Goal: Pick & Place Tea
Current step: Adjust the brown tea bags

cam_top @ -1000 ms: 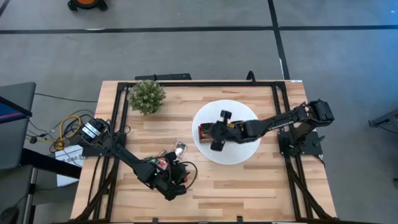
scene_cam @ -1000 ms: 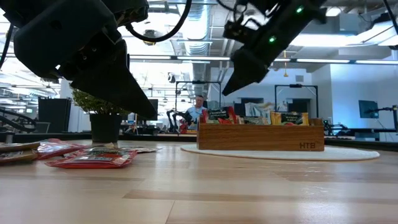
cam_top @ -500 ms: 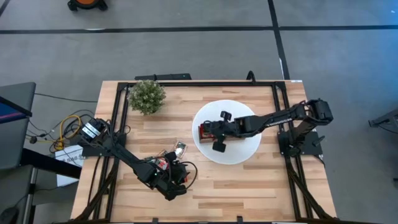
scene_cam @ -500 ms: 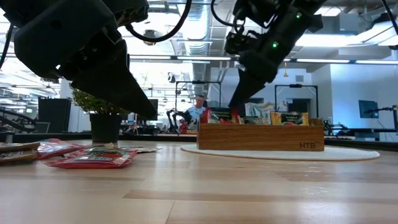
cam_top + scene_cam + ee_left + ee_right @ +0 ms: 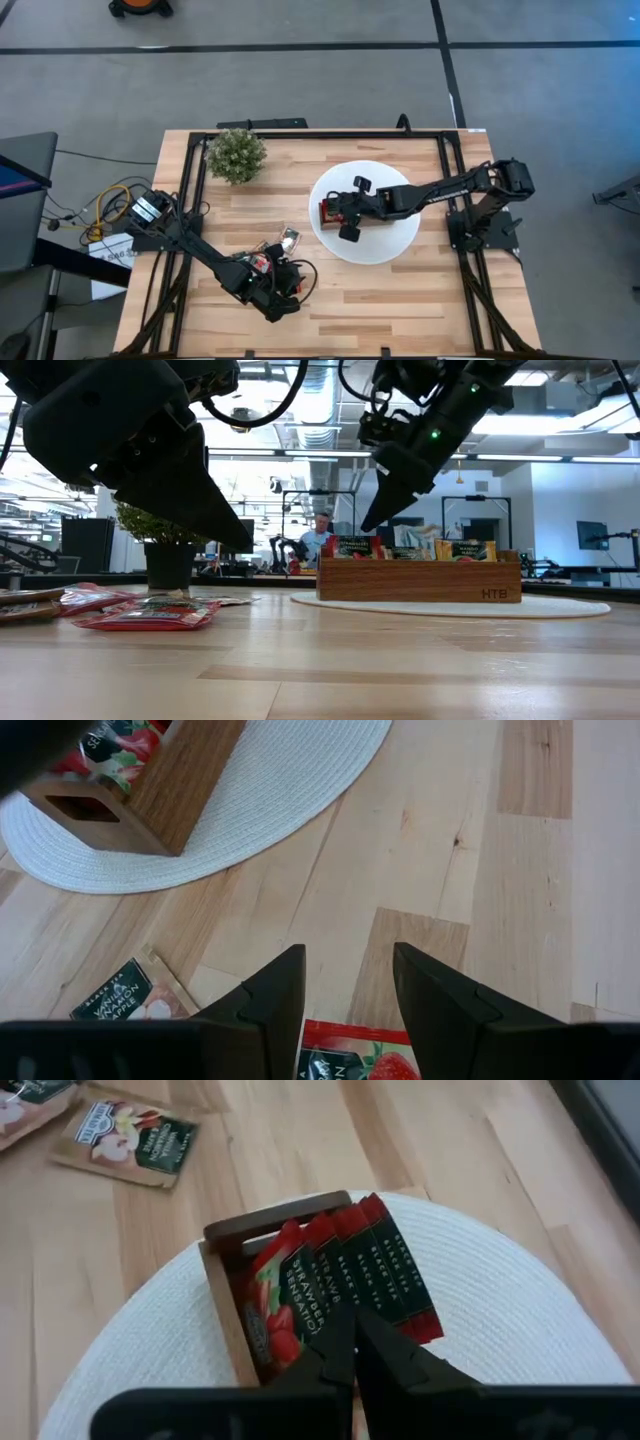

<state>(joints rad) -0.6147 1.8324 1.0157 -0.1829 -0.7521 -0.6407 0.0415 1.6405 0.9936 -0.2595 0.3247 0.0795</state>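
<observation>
Right wrist view shows the right gripper [image 5: 352,1342] closed and empty above red flat tea sachets [image 5: 335,1275] standing in the brown wooden tray [image 5: 228,1320]; lift straight up. Left gripper [image 5: 348,982] hovers open over the loose sachets.

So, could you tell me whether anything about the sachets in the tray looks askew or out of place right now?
One does: in the wooden tray on the white plate, the strawberry sachet nearest the end wall leans at a slant, while the row of red sachets behind it stands neatly. The right gripper, shut, hovers above it.
</observation>
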